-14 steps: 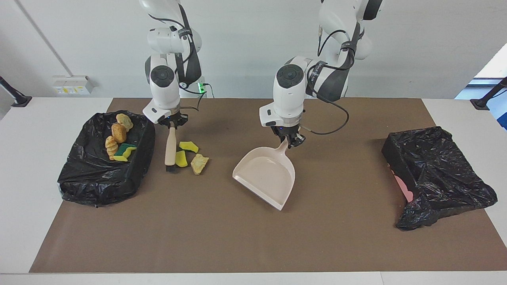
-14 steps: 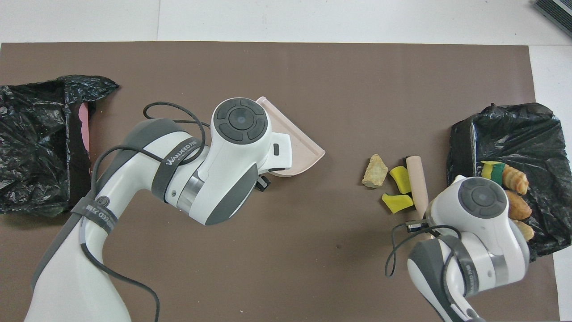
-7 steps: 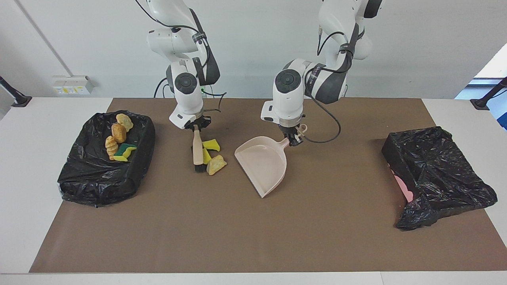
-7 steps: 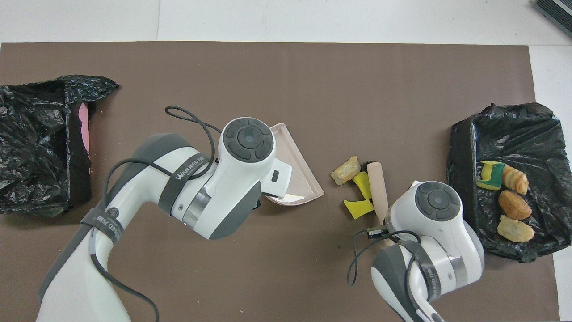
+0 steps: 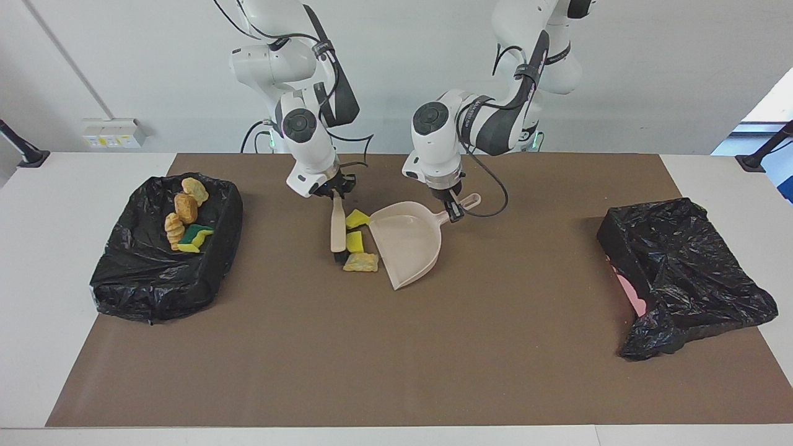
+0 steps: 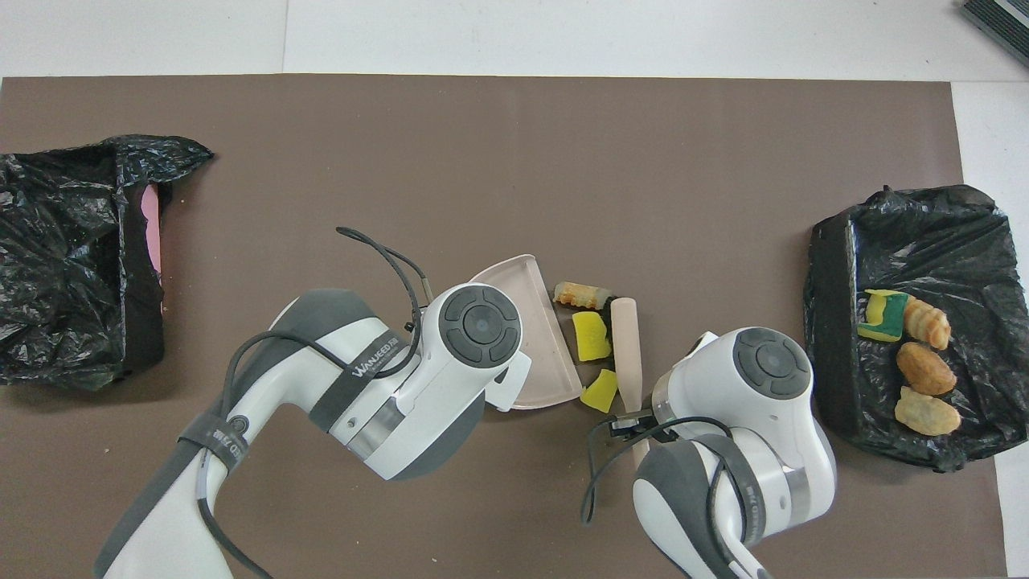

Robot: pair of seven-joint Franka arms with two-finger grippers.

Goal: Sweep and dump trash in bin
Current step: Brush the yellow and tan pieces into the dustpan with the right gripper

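While four scraps (image 5: 183,218) already lie in the bag-lined bin (image 5: 155,285) at the right arm's end of the bench (image 5: 37,260), we count three loose scraps (image 5: 355,241) on the brown mat (image 5: 396,371), so we judge the task a bit past halfway, with the sweep-in and the dump not yet done. The right tool (image 5: 335,191) is clamped shut on the top of the brush (image 5: 337,226) handle, over the mat at the near-robot end of the pile. The left tool (image 5: 456,210) is closed tight on the dustpan (image 5: 406,244) handle, with the pan's open mouth turned toward the brush. We see the loose scraps lined up in the narrow gap between brush and pan lip: two yellow sponge bits beside the brush handle, and a golden bread-like lump farther from the robots, by the bristle end. They sit just beside the lip, maybe touching it. None looks inside the pan yet, though the left arm hides part of the pan from above. All three lie lower than both tools and between them, nearer the right one. A second bag-lined bin (image 5: 681,266) sits at the left arm's end with no trash showing in it. We guess a short push of the brush toward the pan comes next.
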